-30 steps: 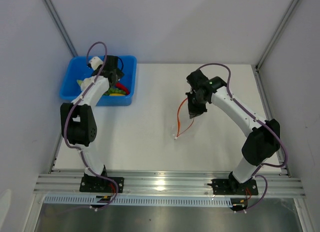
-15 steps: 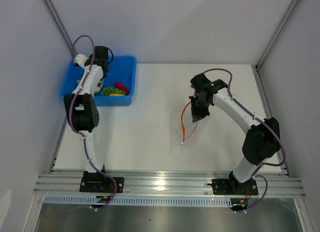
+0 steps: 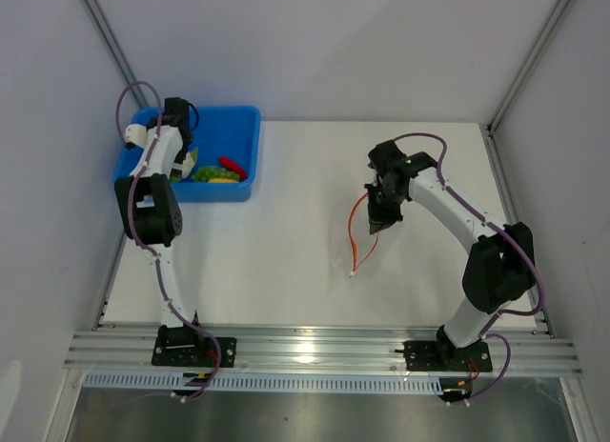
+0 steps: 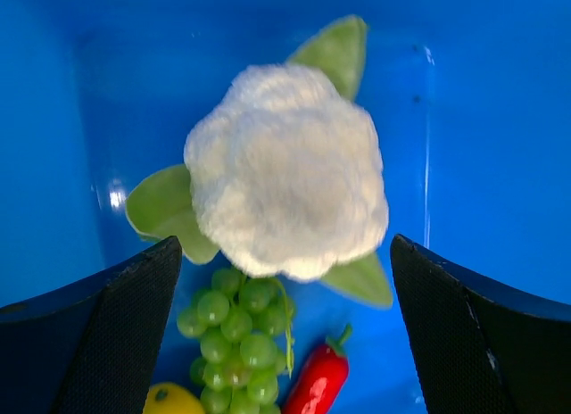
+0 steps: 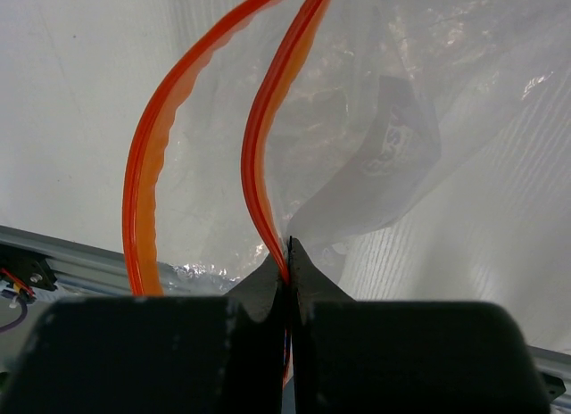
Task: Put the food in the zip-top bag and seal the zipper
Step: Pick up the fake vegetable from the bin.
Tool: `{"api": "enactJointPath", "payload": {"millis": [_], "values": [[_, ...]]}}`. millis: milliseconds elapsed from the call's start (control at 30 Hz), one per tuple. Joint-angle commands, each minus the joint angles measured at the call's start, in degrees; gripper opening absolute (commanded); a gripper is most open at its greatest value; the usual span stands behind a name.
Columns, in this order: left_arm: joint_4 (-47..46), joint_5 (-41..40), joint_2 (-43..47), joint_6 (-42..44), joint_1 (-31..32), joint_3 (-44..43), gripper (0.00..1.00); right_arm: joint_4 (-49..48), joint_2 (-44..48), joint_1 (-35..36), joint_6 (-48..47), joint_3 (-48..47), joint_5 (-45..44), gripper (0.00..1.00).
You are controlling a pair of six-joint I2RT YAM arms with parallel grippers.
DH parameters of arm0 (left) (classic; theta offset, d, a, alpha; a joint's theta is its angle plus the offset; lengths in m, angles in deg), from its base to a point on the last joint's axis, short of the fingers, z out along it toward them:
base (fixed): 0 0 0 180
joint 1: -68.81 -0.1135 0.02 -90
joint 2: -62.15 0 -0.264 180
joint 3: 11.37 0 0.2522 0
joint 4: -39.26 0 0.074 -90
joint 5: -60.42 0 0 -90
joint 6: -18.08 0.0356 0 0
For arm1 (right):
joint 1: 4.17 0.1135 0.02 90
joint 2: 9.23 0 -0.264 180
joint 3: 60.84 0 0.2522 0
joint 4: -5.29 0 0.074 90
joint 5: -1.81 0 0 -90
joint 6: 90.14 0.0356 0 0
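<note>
Bag (image 5: 393, 93) remains at centre-right, one side of its orange zipper (image 5: 268, 120) pinched in the clenched right gripper (image 5: 287, 253), mouth gaping. Farther back, the left gripper (image 4: 284, 244), jaws spread wide and holding nothing, has swung to the far-left corner of the blue bin (image 4: 482, 120) and now hovers over the cauliflower (image 4: 285, 173), beside grapes (image 4: 236, 329) and chili (image 4: 317, 383); first pickup appears imminent.

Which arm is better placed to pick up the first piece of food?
Left. The left tool hangs open right over the cauliflower in the blue bin. The right tool is shut on the zipper of the zip-top bag, away from the food.
</note>
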State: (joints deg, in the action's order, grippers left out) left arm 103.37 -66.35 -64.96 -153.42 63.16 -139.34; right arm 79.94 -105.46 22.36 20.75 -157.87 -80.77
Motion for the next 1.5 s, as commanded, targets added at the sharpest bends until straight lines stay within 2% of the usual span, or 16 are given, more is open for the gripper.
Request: {"api": "enactJointPath", "payload": {"millis": [0,567,667,767,800,833,867,967,1000,1067,1167,1467], "values": [[-0.25,0.74,-1.56,-3.06,-1.29,-2.59,1.00,-0.41,-1.07,-0.51,-0.84,0.03,0.49,0.00],[-2.27,9.09,-6.75,-5.43,-3.84,-5.06,0.99,0.29,-4.15,-0.86,0.38,-1.55,-0.83,0.00],[-3.06,9.62,-6.66,-5.26,-3.93,-4.44,0.90,0.55,-4.32,-0.95,0.65,-1.99,-1.09,0.00],[-6.12,10.23,-5.87,-4.11,-4.02,-2.25,0.73,0.73,-4.50,-0.95,0.91,-2.34,-1.36,0.00],[-6.92,10.49,-5.61,-3.85,-4.10,-1.72,0.61,0.73,-4.50,-0.95,1.00,-2.43,-1.36,0.00],[-7.71,10.76,-5.00,-3.59,-4.19,-0.50,0.56,0.73,-4.50,-0.86,1.09,-2.52,-1.44,0.00],[-9.11,11.37,-4.56,-3.41,-4.28,0.82,0.44,0.90,-4.50,-0.86,1.26,-2.60,-1.44,0.00],[-11.49,12.95,-2.98,-3.15,-4.81,4.77,0.26,0.90,-4.15,-0.86,1.35,-2.52,-1.71,0.00],[-12.80,13.30,-2.71,-3.06,-4.90,5.92,0.17,0.90,-4.06,-0.77,1.53,-2.52,-1.88,0.00],[-13.69,13.83,-1.92,-2.27,-5.07,6.81,0.07,0.90,-3.88,-0.68,1.70,-2.52,-2.06,0.00],[-15.89,13.83,-0.69,0.71,-5.16,7.96,0.01,0.64,-3.53,-0.33,1.88,-2.43,-2.32,0.00],[-23.00,16.64,5.90,5.11,-5.07,14.80,0.00,-0.59,-2.39,0.46,2.58,-1.90,-2.59,0.00]]}}
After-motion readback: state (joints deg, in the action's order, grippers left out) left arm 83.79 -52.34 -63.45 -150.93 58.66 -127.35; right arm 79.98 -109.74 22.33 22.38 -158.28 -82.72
